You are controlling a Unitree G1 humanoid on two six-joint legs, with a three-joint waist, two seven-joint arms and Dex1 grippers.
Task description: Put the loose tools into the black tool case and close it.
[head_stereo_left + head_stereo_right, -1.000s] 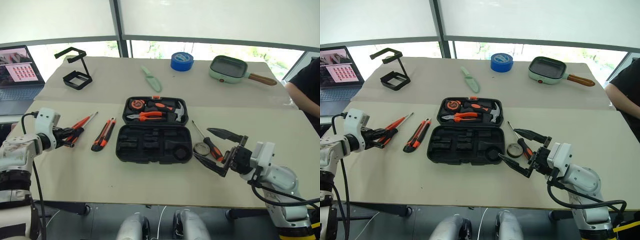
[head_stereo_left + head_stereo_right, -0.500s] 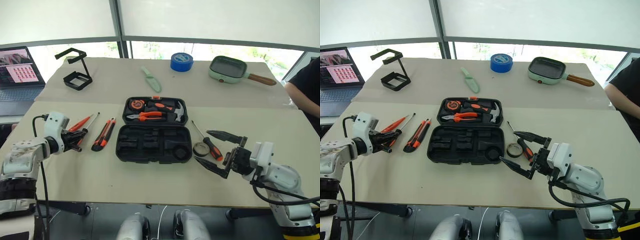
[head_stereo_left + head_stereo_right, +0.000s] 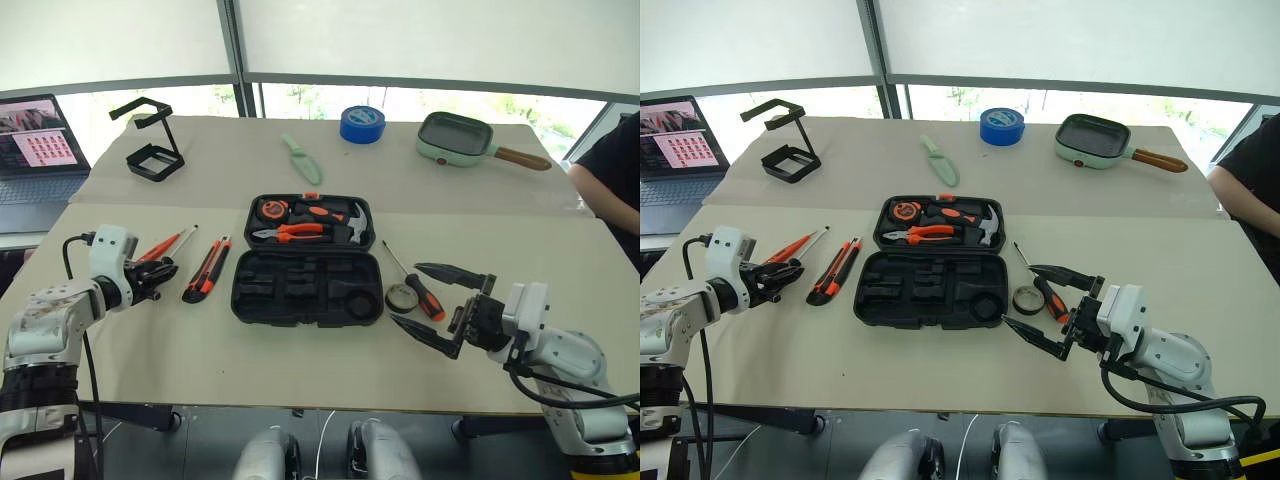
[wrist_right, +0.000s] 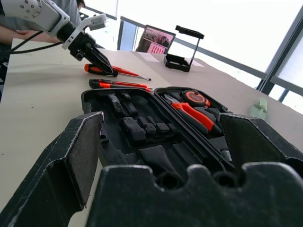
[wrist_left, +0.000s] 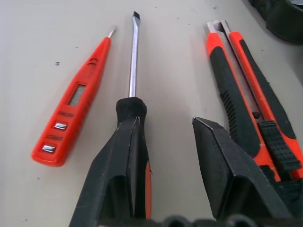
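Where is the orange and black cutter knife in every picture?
Left eye view: the utility knife lies on the table, just left of the open black tool case.
Right eye view: same spot, left of the case.
Left wrist view: it lies beside the black-handled screwdriver.
Right wrist view: it lies beyond the case's far rim.
Shared landmark: the black tool case.

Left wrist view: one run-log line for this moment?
left tool: open, astride black-handled screwdriver | utility knife: beside | right tool: open, empty | tool case: open

A pale beige table (image 3: 300, 370) stands before bright windows (image 3: 420, 40) with white blinds.
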